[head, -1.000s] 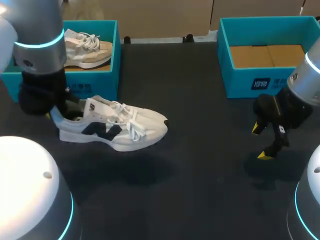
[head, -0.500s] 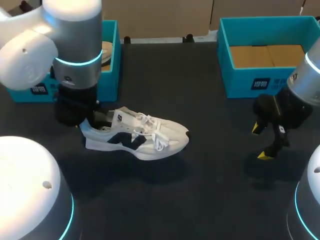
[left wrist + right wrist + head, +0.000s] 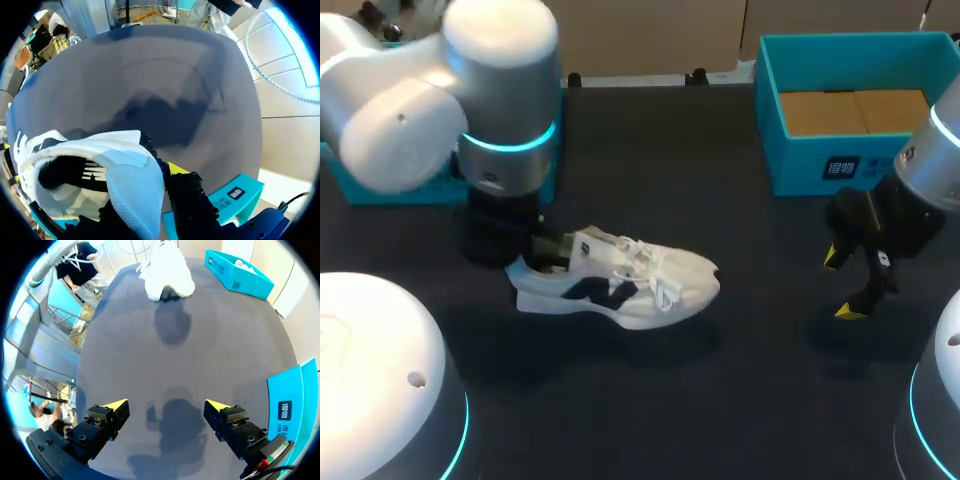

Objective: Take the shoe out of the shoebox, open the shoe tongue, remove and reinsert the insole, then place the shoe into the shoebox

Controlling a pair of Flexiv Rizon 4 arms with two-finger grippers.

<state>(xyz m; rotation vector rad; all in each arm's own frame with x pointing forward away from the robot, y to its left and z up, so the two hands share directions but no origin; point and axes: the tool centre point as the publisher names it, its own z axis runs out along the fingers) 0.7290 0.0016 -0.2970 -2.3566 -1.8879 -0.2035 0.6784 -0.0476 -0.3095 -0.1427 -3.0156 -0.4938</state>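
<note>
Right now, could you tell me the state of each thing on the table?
white sneaker: upright, laced, gripped at the heel.
left gripper: shut on the sneaker's heel.
right gripper: open, empty.
right shoebox: open, no shoe inside.
left shoebox: open, something white inside.

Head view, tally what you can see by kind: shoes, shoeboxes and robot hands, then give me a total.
Shoes: 1, the white shoe
Shoeboxes: 2, the left shoebox, mostly behind the arm, and the right shoebox
Hands: 2, the left hand at the shoe's heel and the right hand
Total: 5
</note>
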